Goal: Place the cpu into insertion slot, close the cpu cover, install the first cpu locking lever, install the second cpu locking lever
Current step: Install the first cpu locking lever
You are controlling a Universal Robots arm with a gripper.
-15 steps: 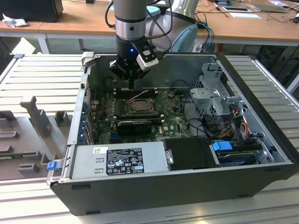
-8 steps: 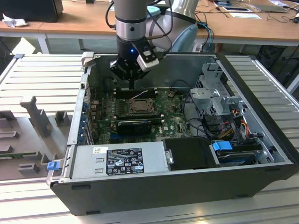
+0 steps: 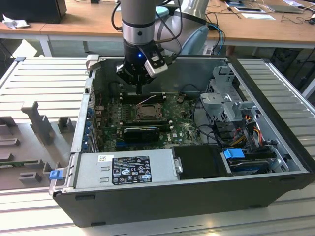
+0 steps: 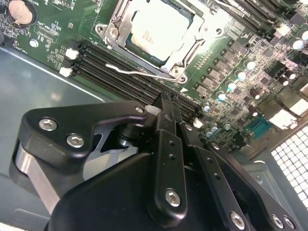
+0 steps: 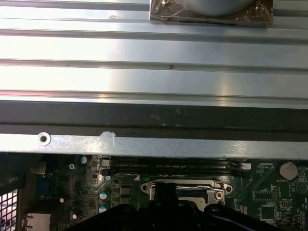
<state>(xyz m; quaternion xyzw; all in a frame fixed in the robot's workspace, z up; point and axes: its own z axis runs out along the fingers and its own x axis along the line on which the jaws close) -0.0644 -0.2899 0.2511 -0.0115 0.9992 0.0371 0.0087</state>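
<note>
One arm is at work inside an open computer case (image 3: pixel 206 196) that lies on a ribbed metal surface (image 3: pixel 280 88). Its gripper (image 3: pixel 140 89) hangs over the green board (image 4: pixel 48 38), close to the case wall on the arm's side. The fingers (image 4: pixel 166 144) are pressed together with nothing between them.

The cpu (image 4: pixel 159 29) is already sitting flat in the insertion slot (image 3: pixel 137 112), about in the middle of the board, so I think the first step is done. The cpu cover (image 4: pixel 124 19) looks folded down over it, and the pale chip shows through the square window. I cannot be sure the cover is all the way flat.

A thin silver lever (image 4: pixel 137 72) runs along the side of the slot that faces the fingers. Its pale end sticks out over the long black memory slots (image 4: pixel 110 79), and it does not look hooked down. So I think the step in hand is the first locking lever. That job calls for a careful push. The closed tip has to land on the thin wire, press it down and slide it under its catch, without slipping onto the small board parts.

The slot is near the fingers but not touching them. In the second wrist view the tip points toward it, with the memory slots lying between. The memory slots are the part closest to the tip.
</note>
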